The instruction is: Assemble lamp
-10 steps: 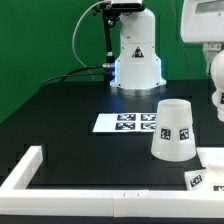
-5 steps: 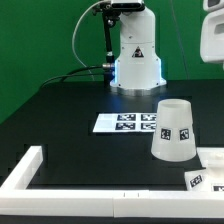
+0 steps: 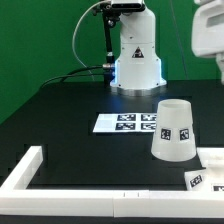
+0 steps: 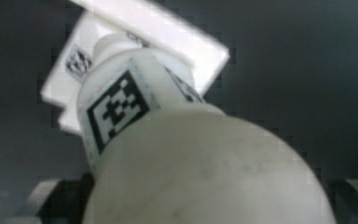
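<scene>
Bulb (image 4: 202, 150) pinched in the gripper (image 4: 202, 192), high above the table (image 3: 60, 120).

In the wrist view the bulb's long axis runs away from the camera: its round end is nearest, and its narrow tagged neck points toward the base (image 4: 158, 30) beyond. The dark fingers (image 4: 55, 195) press on either side of the round end. The shade (image 3: 173, 130) stands on its wide rim with the narrow end up, just beside the marker board (image 3: 128, 122) and near the base (image 3: 212, 160) at the exterior view's right. Since a second ago the arm (image 3: 207, 30) has moved slightly sideways, staying high in the top corner. The shade, marker board and rail (image 3: 25, 170) have stayed put. No writing can be read, only black-and-white square tags.
</scene>
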Controlling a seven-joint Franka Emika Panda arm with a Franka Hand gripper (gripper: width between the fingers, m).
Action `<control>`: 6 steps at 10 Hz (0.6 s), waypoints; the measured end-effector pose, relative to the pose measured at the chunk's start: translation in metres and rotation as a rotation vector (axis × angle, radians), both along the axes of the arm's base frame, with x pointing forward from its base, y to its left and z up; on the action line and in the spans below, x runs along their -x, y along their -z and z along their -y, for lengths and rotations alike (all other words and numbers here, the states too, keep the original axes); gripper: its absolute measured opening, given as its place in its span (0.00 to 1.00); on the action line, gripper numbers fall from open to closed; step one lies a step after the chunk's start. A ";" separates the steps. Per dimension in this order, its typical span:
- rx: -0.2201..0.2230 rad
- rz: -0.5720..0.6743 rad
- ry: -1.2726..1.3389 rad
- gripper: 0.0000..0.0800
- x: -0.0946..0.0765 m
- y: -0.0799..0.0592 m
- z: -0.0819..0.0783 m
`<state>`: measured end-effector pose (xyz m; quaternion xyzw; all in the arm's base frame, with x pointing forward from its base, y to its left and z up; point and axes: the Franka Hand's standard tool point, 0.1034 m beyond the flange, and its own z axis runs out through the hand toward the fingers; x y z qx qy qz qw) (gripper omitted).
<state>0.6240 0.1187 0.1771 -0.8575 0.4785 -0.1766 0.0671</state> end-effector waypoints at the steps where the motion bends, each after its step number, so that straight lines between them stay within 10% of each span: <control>1: 0.015 0.005 -0.002 0.72 -0.001 -0.001 0.006; 6: 0.032 0.001 -0.007 0.72 0.002 -0.006 0.000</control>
